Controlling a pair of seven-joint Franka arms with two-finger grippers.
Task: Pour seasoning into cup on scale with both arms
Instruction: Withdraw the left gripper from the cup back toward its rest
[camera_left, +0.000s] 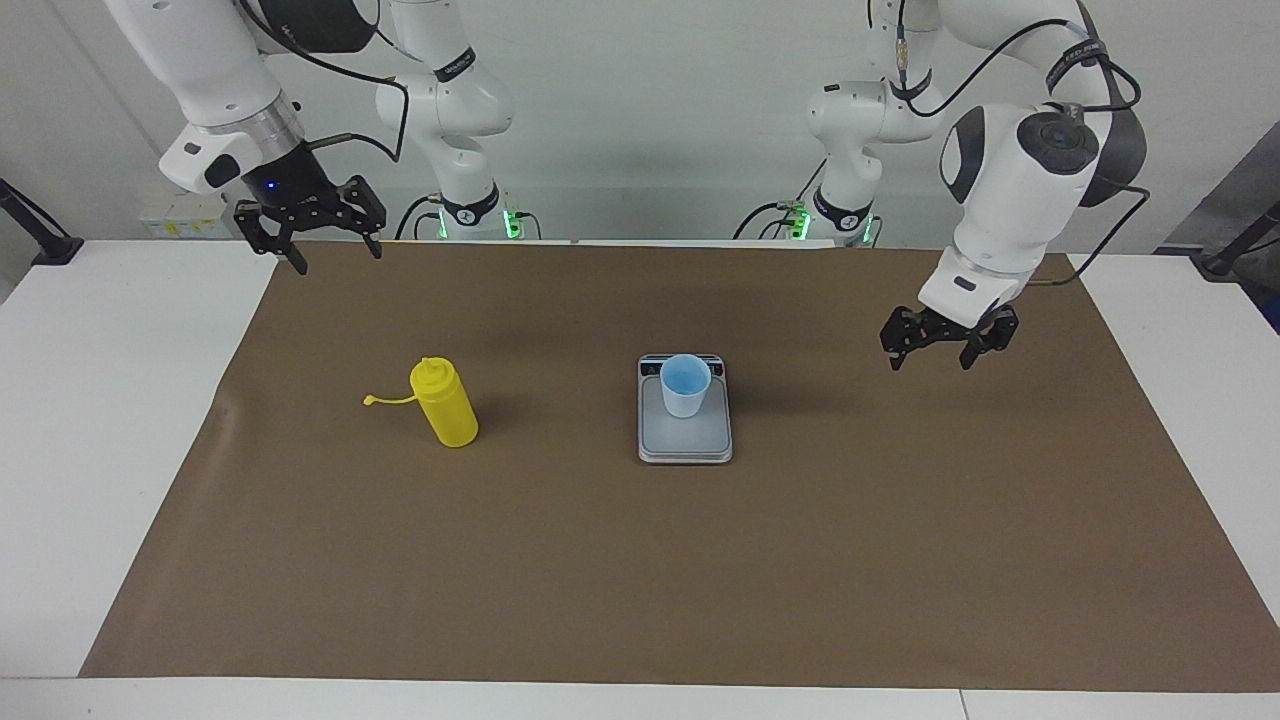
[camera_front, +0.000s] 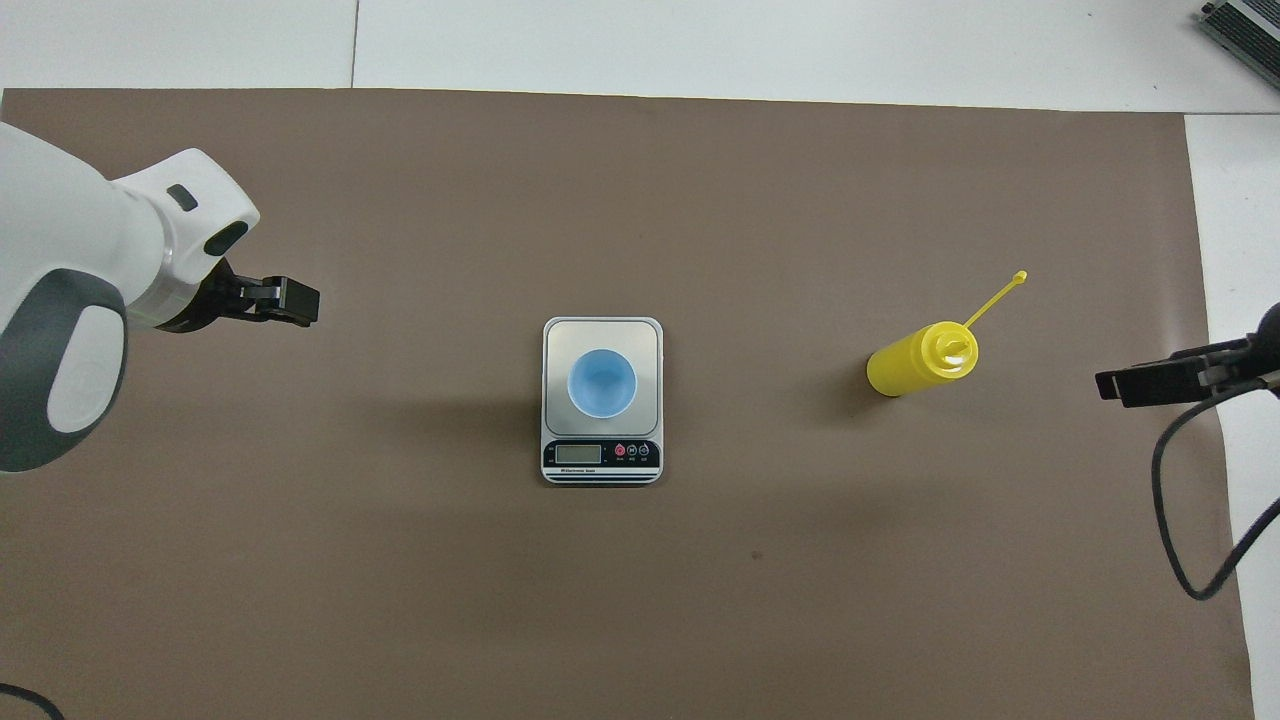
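2 grippers, left (camera_left: 935, 347) and right (camera_left: 330, 238), spread open, empty, above brown mat (camera_left: 640, 560).

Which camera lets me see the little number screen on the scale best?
The overhead view: the flat silver-grey kitchen scale shows its dark display strip plainly. In the facing view the small light-blue plastic cup partly hides it.

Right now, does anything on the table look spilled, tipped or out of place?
Nothing spilled or tipped. The yellow bottle stands upright with its cap off, dangling on its tether. The cup sits upright on the scale. Both claws hang apart from them.
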